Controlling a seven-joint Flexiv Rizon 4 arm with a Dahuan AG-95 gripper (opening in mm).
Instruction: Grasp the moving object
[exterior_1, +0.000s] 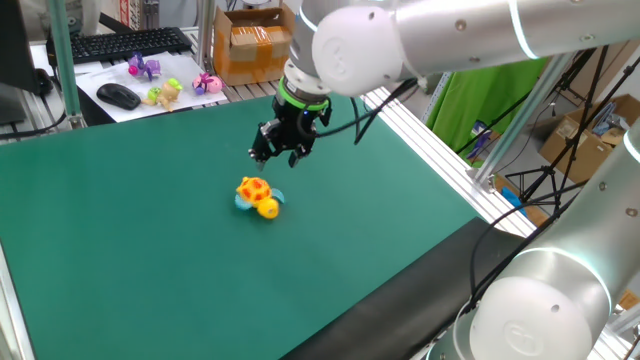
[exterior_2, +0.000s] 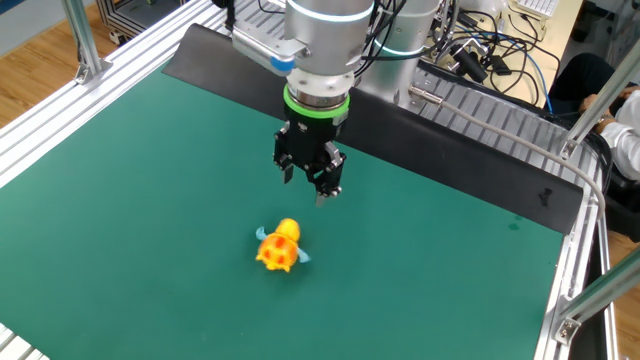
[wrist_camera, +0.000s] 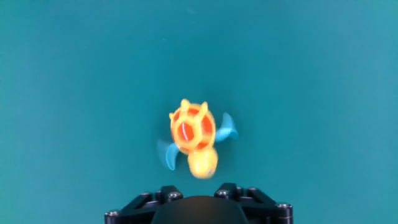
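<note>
The moving object (exterior_1: 258, 197) is a small yellow-orange toy with red spots and light blue fins, resting on the green mat. It also shows in the other fixed view (exterior_2: 279, 247) and, slightly blurred, in the middle of the hand view (wrist_camera: 194, 134). My gripper (exterior_1: 278, 157) hangs above the mat, a little behind and beside the toy, not touching it. In the other fixed view the gripper (exterior_2: 308, 186) has its fingers spread apart and empty. The hand view shows only the gripper's black base (wrist_camera: 196, 208) at the bottom edge; the fingertips are out of view.
Beyond the mat's far edge lie a purple toy (exterior_1: 143, 67), a pale yellow-green toy (exterior_1: 165, 93), a pink toy (exterior_1: 208, 83), a mouse (exterior_1: 118, 95), a keyboard (exterior_1: 125, 42) and a cardboard box (exterior_1: 250, 45). Aluminium rails (exterior_2: 480, 130) border the mat.
</note>
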